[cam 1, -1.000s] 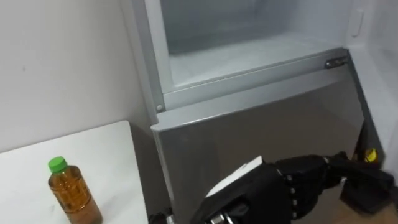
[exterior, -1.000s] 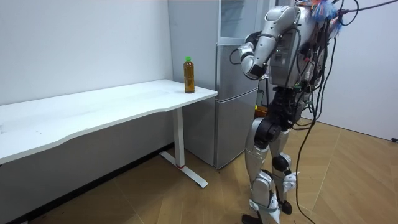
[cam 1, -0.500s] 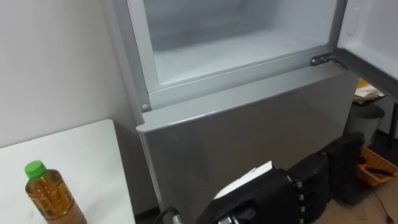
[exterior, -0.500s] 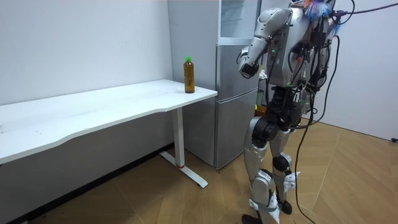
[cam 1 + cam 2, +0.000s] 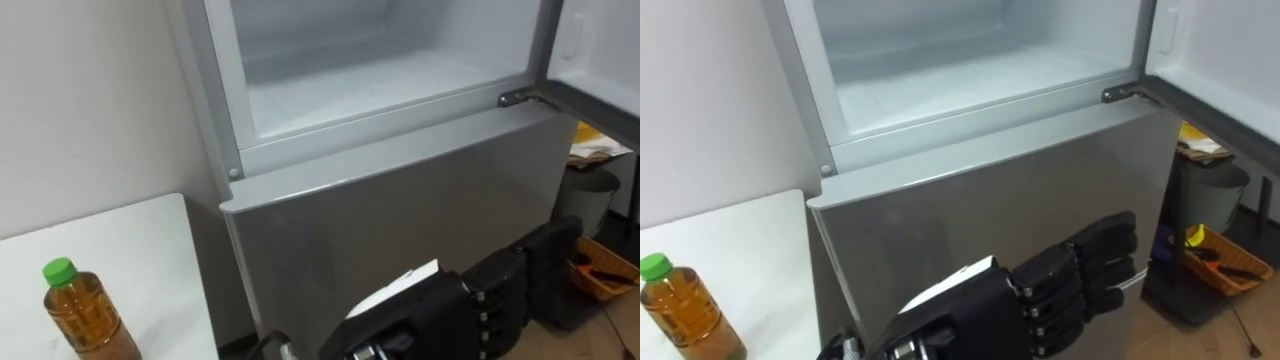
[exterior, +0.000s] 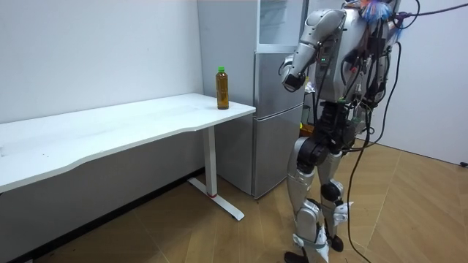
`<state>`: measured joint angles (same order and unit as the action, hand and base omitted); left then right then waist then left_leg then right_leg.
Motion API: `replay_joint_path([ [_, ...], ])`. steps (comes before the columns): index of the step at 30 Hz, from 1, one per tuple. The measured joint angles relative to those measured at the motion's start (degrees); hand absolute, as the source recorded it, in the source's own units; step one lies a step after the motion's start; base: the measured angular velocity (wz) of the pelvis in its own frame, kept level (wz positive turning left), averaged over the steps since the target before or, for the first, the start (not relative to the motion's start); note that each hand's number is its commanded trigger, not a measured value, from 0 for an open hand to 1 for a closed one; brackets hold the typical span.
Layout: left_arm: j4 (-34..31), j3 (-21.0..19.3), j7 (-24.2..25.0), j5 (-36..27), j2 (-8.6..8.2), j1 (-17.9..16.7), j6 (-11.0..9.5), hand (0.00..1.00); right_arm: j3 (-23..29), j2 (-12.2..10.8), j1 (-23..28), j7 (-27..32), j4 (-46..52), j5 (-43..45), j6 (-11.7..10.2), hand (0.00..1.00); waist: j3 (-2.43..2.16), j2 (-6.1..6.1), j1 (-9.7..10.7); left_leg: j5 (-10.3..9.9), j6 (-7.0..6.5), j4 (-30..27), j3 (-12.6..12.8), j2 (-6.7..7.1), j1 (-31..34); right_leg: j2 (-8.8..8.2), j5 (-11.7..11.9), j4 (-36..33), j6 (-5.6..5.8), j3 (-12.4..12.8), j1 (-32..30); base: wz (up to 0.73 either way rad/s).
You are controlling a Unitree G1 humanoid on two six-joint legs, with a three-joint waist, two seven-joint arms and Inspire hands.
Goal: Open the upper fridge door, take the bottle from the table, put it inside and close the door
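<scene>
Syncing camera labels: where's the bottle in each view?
Left eye view: bottle at lower left, standing on the white table.
Right eye view: bottle at the lower left edge, on the same table.
Room view: bottle near centre, at the table's end beside the fridge.
Shared landmark: the fridge, upper compartment open, just right of the table.

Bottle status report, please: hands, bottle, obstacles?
Left hand open, holding nothing, before the lower fridge door. Bottle upright on white table, untouched. Upper fridge compartment open; nothing blocks it.

count — bottle 1 | fridge 1 | table 1 | left hand 1 | orange tray 1
</scene>
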<state>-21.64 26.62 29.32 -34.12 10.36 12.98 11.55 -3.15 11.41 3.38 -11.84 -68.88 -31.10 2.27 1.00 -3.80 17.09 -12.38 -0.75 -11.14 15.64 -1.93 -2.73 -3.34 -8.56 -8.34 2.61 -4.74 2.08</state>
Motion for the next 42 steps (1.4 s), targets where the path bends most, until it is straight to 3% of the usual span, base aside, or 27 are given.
replay_joint_path([
  [6,3.05,2.9,-0.03,0.04,0.61,-0.1,0.1,0.0,-0.91,0.08,0.01,1.4,0.67,-0.02,-0.2,0.0,-0.27,-0.47,-0.39,0.0,0.0,0.08,-0.13,0.01,-0.02,0.0,0.0,-0.26,0.0,-0.04,0.21,0.0],
  [11,7.76,3.78,-0.03,4.13,0.73,-1.25,0.68,0.0,-2.48,0.1,-0.04,2.9,1.91,0.84,-0.13,0.0,-0.23,-0.42,-0.6,0.01,0.0,-0.1,-0.3,0.0,0.0,-0.02,0.0,-0.29,-0.01,-0.52,0.8,0.05],
  [14,11.02,4.2,-0.02,6.06,0.64,-2.12,1.46,0.0,-2.98,-0.16,-0.75,3.43,1.84,2.4,0.36,0.0,-0.03,-0.09,-1.9,0.04,0.03,-0.09,-0.53,-0.01,0.17,-0.05,-0.06,-0.35,-0.07,-0.9,0.91,0.06],
  [18,12.86,4.16,-0.02,11.43,1.17,-7.0,2.78,0.0,-3.68,-0.84,-2.01,3.57,2.16,5.27,1.85,0.0,-0.01,0.59,-2.68,0.12,0.08,-0.39,-2.6,0.3,0.63,-0.27,-0.41,-0.29,-0.11,-2.59,0.79,0.22],
  [22,15.12,4.09,0.0,15.21,1.39,-10.57,4.69,0.0,-6.46,-2.66,-2.45,3.41,2.59,7.16,2.8,0.0,-0.22,2.16,-6.15,0.34,0.31,-0.51,-4.34,0.39,1.05,-0.38,-0.63,-0.38,-0.29,-4.14,0.93,0.16],
  [25,17.45,3.63,-0.04,18.58,1.41,-11.75,4.58,0.0,-7.08,-3.19,-2.87,2.35,2.6,6.84,2.89,0.0,-0.16,3.19,-8.86,0.47,0.31,-0.36,-5.11,0.5,1.25,-0.43,-0.64,-0.33,-0.29,-4.92,1.19,0.17],
  [30,22.29,1.55,-0.72,24.07,2.41,-14.86,4.75,0.0,-8.79,-3.05,-3.38,2.31,3.42,6.59,3.8,0.0,-0.42,3.91,-11.03,0.47,0.31,-0.63,-5.79,0.53,1.66,-0.42,-0.64,-0.35,-0.29,-5.75,1.7,0.1],
  [38,31.03,-2.09,-1.68,31.36,2.2,-18.17,4.27,0.0,-9.1,-3.02,-3.25,0.82,4.74,7.15,4.34,0.0,-0.64,3.8,-12.33,0.5,0.35,-0.64,-7.36,0.61,2.31,-0.45,-0.64,-0.41,-0.29,-7.34,2.16,0.09],
  [42,39.73,-4.16,-4.84,35.49,1.16,-19.77,2.36,0.0,-9.12,-3.02,-2.59,0.67,4.66,7.1,4.27,0.0,-0.59,3.85,-13.09,0.62,0.52,-0.17,-7.69,0.58,1.1,-0.36,-0.64,-0.35,-0.28,-8.27,3.22,0.04],
])
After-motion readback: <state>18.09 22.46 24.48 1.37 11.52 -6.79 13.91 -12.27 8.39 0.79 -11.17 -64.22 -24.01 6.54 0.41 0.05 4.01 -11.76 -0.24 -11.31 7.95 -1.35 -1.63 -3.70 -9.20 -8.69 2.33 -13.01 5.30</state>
